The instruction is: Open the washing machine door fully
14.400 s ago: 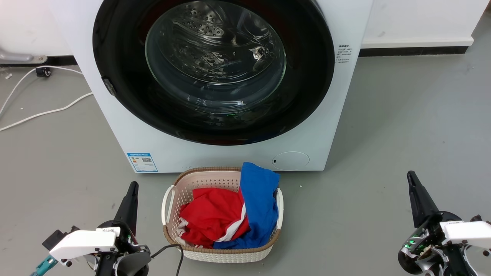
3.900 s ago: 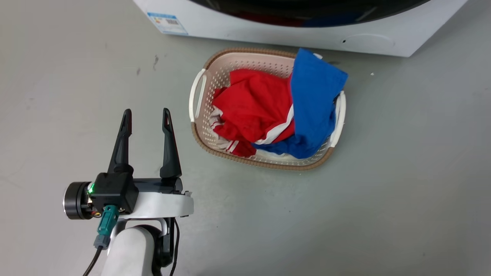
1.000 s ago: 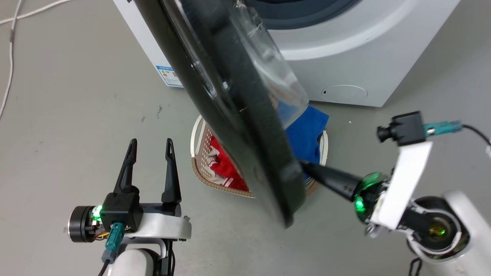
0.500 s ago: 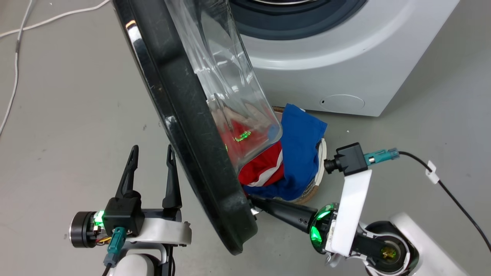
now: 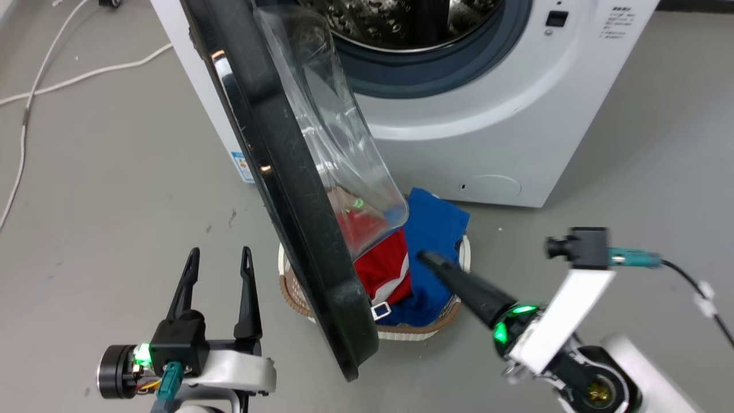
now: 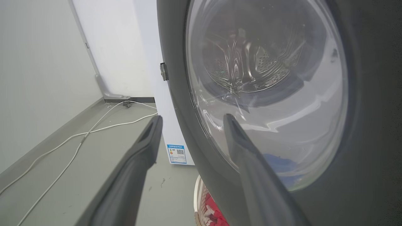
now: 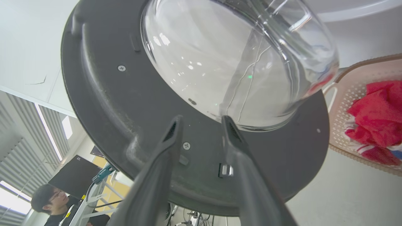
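Note:
The washing machine [image 5: 487, 126] stands at the top, its steel drum [image 5: 401, 17] exposed. The washing machine door [image 5: 287, 189] is swung out toward me and shows edge-on, its glass bowl [image 5: 338, 143] facing right. My left gripper [image 5: 218, 264] is open on the door's outer side, a short way off it; the left wrist view has the glossy door [image 6: 370, 125] close ahead of the left gripper [image 6: 192, 117]. My right gripper [image 5: 427, 258] is open on the inner side, tips apart from the door. In its wrist view the right gripper [image 7: 201, 119] points at the matte door [image 7: 103, 94].
A beige laundry basket [image 5: 424, 332] with red and blue clothes sits on the floor under the door's lower edge, between my grippers. White cables [image 5: 57, 74] lie on the grey floor at the left. A person [image 7: 47, 201] sits in the background of the right wrist view.
My right gripper has come off the door's lower inner rim and drawn back to the right. The door has swung further out than a second ago. The camera has also shifted.

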You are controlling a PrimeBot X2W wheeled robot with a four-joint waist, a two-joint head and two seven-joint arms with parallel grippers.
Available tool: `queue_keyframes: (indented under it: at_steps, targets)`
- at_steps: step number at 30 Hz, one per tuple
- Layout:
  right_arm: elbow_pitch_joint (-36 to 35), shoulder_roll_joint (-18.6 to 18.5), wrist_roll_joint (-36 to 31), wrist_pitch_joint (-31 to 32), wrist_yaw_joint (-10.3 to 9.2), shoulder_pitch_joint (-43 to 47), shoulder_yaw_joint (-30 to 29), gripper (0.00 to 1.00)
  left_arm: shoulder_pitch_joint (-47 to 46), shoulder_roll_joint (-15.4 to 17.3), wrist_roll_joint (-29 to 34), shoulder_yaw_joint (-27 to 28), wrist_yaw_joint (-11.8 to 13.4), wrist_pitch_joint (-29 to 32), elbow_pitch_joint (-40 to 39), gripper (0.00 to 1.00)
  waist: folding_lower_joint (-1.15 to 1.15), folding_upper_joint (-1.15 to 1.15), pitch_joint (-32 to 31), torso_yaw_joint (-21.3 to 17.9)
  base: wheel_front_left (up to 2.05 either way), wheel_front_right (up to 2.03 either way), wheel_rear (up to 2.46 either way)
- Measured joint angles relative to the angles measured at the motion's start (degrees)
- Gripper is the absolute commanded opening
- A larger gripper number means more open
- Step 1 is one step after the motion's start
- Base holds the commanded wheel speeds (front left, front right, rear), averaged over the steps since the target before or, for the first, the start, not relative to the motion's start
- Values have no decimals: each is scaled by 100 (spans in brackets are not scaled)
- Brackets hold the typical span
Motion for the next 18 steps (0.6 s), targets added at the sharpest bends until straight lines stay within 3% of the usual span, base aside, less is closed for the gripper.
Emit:
queue_keyframes:
  at_steps: [9,13,18]
  targets:
    - [152,-311,-1005,-2602,0,366,-513,100,396,1,93,155,-76,0,37,100,0,0,-543,-167,0,0,0]
    - [363,-398,-1839,-2920,0,538,-845,100,595,1,100,235,-77,0,31,100,0,0,-805,-263,0,0,0]
    - [142,82,-3423,-2940,1,937,-2172,100,779,1,142,286,-87,0,-7,100,0,0,-1030,-407,0,0,0]
